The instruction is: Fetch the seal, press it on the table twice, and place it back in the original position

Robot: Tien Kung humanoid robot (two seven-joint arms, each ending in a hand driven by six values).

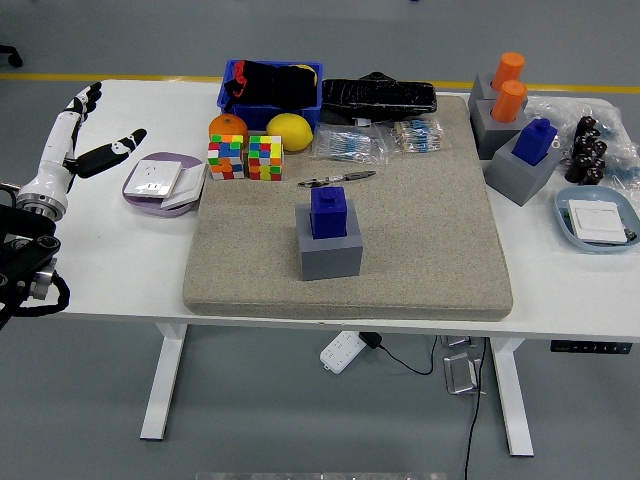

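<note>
A blue seal stands upright in its grey holder block in the middle of the beige felt mat. My left hand hovers over the table's left edge, far to the left of the seal, with white fingers spread and nothing held. Its black mount runs down to the lower left corner. The right arm is out of view.
Another blue seal on a grey block and two orange seals stand at the right. Two puzzle cubes, an orange, a lemon, a blue bin, a pen, a purple tray and a blue dish lie around.
</note>
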